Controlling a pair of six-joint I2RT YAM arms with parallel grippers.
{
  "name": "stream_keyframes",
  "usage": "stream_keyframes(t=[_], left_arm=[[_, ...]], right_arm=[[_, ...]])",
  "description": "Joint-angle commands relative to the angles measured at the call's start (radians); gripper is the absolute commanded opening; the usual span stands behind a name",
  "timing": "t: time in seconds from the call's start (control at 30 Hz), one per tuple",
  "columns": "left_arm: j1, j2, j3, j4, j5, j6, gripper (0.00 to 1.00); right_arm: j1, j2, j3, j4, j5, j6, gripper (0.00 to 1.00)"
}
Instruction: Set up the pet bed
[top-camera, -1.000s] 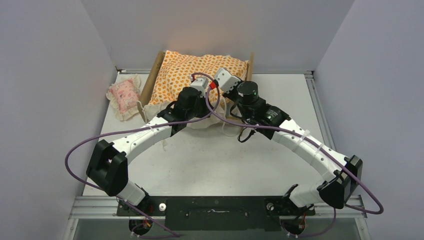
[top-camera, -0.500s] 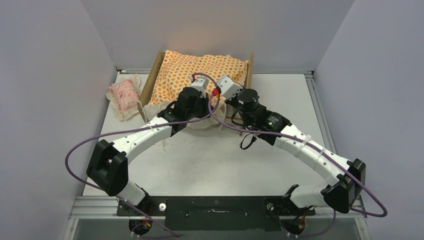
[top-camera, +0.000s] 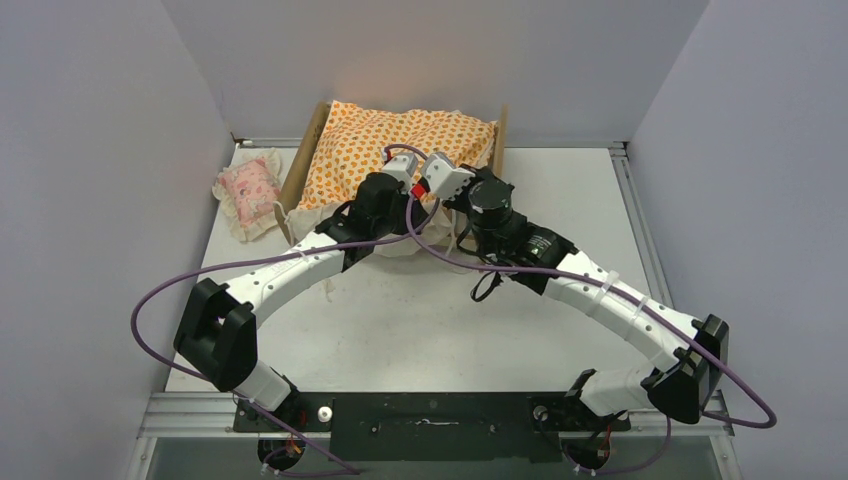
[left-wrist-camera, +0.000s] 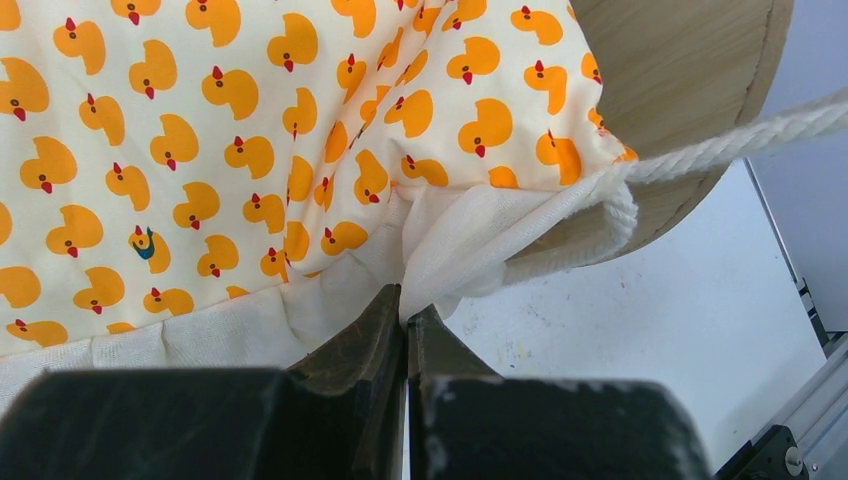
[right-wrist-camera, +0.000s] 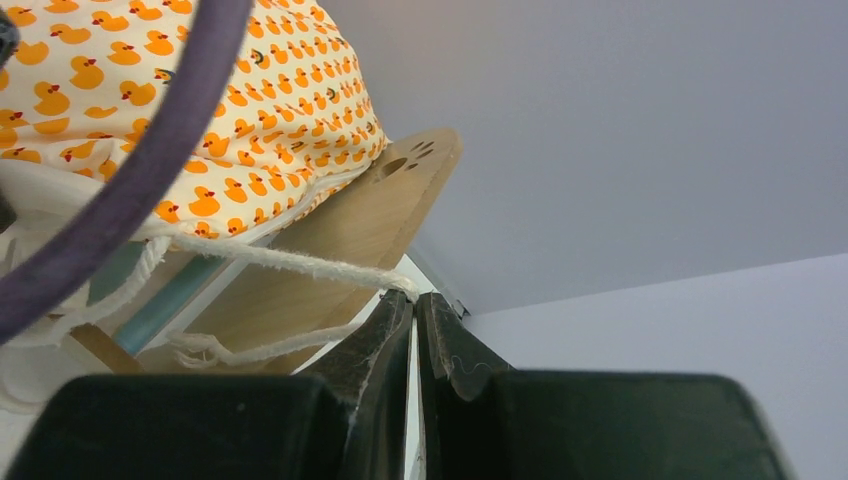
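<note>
The pet bed (top-camera: 305, 150) stands at the back of the table, its plywood end boards to left and right. An orange duck-print cushion (top-camera: 400, 140) with a white ruffle lies on it. My left gripper (left-wrist-camera: 407, 300) is shut on the white ruffle (left-wrist-camera: 450, 240) at the cushion's near right corner. A white cord (left-wrist-camera: 740, 140) runs off from that corner. My right gripper (right-wrist-camera: 413, 298) is shut on the white cord (right-wrist-camera: 300, 262), held taut beside the headboard (right-wrist-camera: 380, 215) with its paw-print cutout. Blue striped fabric (right-wrist-camera: 160, 300) shows under the cushion.
A small pink frilled pillow (top-camera: 248, 190) lies on the table left of the bed. Purple cables (top-camera: 150, 300) loop off both arms. Grey walls close in the back and sides. The two wrists sit close together over the bed's near right corner.
The right arm has only shifted and turned a little, carrying the cord with it. The left arm and the cushion have stayed put.
</note>
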Motion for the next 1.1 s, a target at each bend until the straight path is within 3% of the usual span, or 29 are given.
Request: stream_keyframes(t=[0.0, 0.57, 0.73, 1.07], left_arm=[[0.005, 0.002, 0.029, 0.002, 0.002, 0.008, 0.0], [0.001, -0.013, -0.005, -0.007, 0.002, 0.007, 0.0], [0.002, -0.022, -0.003, -0.019, -0.003, 0.006, 0.0], [0.002, -0.029, 0.023, -0.025, -0.01, 0.0, 0.0]], right_arm=[[0.033, -0.011, -0.025, 0.034, 0.023, -0.019, 0.06], [0.056, 0.092, -0.178, 0.0, 0.065, 0.192, 0.07], [0.025, 0.124, -0.135, 0.025, 0.124, 0.251, 0.07], [-0.027, 0.16, -0.019, 0.14, 0.174, 0.16, 0.07]])
